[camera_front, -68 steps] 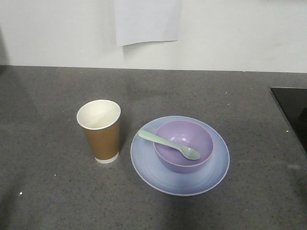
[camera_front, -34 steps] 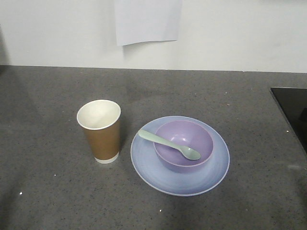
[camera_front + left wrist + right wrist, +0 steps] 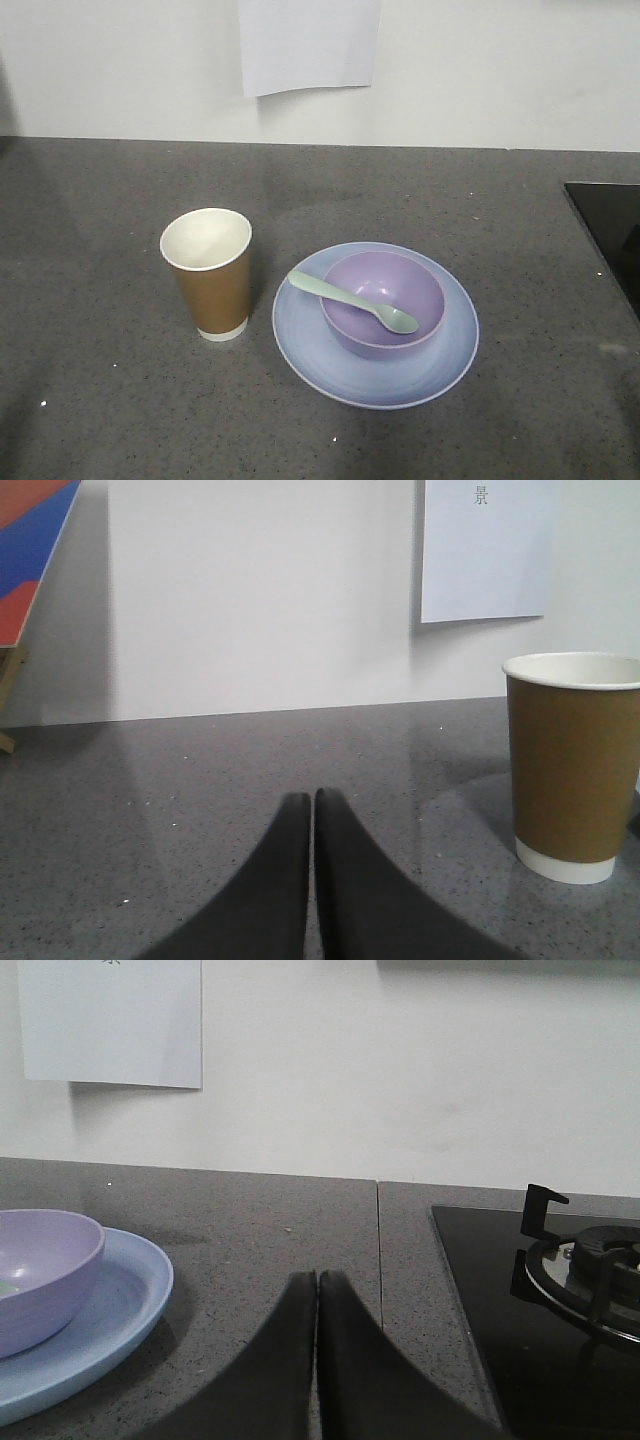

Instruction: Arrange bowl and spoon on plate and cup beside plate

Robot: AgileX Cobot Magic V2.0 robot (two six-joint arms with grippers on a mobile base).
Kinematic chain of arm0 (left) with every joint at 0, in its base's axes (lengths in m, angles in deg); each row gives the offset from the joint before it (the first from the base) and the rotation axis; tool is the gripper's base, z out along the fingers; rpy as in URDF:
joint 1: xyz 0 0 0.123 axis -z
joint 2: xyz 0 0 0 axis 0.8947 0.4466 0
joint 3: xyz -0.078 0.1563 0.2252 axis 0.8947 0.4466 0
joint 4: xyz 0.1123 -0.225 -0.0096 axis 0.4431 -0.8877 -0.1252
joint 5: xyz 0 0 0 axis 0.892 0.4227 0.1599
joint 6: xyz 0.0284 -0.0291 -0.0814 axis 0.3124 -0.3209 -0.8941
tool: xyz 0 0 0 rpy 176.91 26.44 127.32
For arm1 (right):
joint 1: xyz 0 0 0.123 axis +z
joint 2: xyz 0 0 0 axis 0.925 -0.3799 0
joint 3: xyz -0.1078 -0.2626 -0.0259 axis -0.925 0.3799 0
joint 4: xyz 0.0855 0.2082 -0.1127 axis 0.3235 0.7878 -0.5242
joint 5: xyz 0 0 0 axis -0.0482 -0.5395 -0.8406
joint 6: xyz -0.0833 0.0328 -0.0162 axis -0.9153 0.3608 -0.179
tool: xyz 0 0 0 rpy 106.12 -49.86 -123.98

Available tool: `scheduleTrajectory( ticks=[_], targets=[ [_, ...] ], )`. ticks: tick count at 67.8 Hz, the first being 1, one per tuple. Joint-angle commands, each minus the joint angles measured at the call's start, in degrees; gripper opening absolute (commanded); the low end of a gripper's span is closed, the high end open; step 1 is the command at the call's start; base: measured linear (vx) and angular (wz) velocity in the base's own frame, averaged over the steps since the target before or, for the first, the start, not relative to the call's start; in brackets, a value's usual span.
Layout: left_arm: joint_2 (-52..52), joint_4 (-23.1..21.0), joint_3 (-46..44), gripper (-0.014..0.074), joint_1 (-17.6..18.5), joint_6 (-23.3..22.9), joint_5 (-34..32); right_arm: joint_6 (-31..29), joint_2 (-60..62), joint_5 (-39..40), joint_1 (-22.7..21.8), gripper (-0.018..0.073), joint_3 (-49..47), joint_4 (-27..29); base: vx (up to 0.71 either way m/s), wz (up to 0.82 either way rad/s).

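Note:
The pale blue plate (image 3: 310, 345) lies on the grey counter with the lavender bowl (image 3: 395, 285) standing on it. The mint-green spoon (image 3: 350, 300) rests across the bowl's rim, scoop inside. Just left of the plate stands the brown paper cup (image 3: 210, 285), upright. In the left wrist view my left gripper (image 3: 313, 798) is shut and empty, low over the counter, left of the cup (image 3: 575, 770). In the right wrist view my right gripper (image 3: 317, 1277) is shut and empty, right of the plate (image 3: 110, 1305) and bowl (image 3: 40, 1270). Neither gripper shows in the front view.
A black stove top (image 3: 610, 235) with a burner grate (image 3: 590, 1280) sits at the counter's right end. A white sheet of paper (image 3: 308, 45) hangs on the back wall. A red and blue board (image 3: 35, 545) leans at the far left.

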Motion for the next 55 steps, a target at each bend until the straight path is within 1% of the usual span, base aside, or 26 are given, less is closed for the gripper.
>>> scheduleTrajectory(
  ticks=[1, 55],
  targets=[
    [-0.3, -0.2, -1.4, -0.0006, -0.1, -0.5, -4.1, 0.1, 1.0, 4.4, -0.5, -0.0004, 0.3, -0.6, 0.00, 0.00],
    [-0.3, -0.2, -1.4, -0.0006, -0.1, -0.5, -4.1, 0.1, 0.9, 4.4, -0.5, -0.0004, 0.2, -0.6, 0.00, 0.00]
  ],
)
